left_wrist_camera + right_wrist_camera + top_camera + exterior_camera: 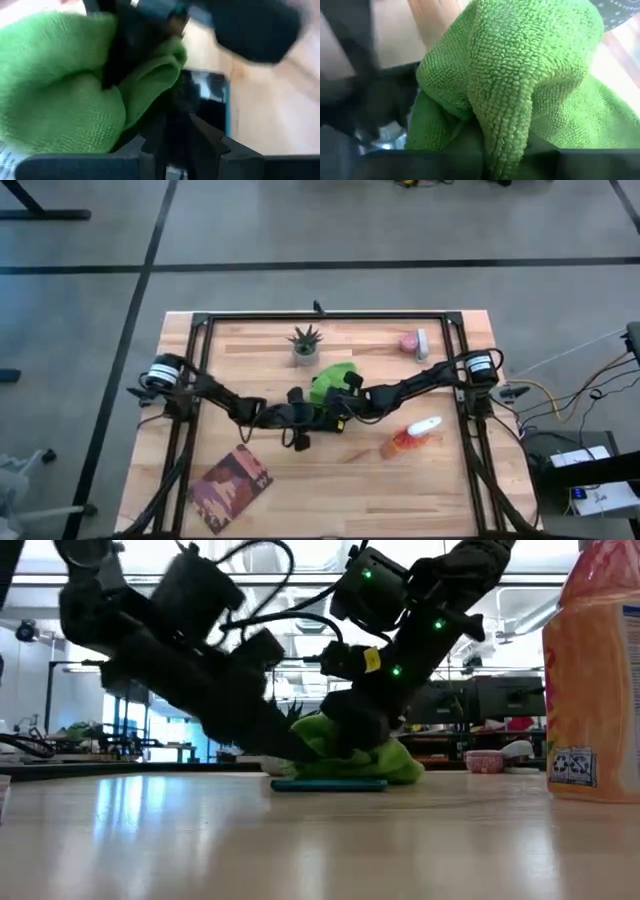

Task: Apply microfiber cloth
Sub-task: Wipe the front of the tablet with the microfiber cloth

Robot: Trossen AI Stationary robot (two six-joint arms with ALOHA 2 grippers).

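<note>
Lime green is sitting against black arms and pale wood.

You are looking at a bright lime-green microfiber cloth [331, 381], nubbly in weave, over a dark tablet [328, 784] showing a teal edge. The table [240, 350] is glowing light honey wood, the spray bottle [410, 437] orange with a white head, the potted plant [305, 343] green in a grey pot, and a booklet [231, 486] mottled red-brown.

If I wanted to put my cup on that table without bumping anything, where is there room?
Bare wood lies along the front edge between the patterned booklet and the orange spray bottle, and at the back between the potted plant and the pink object. The middle is crowded: both grippers meet at the microfiber cloth.
</note>
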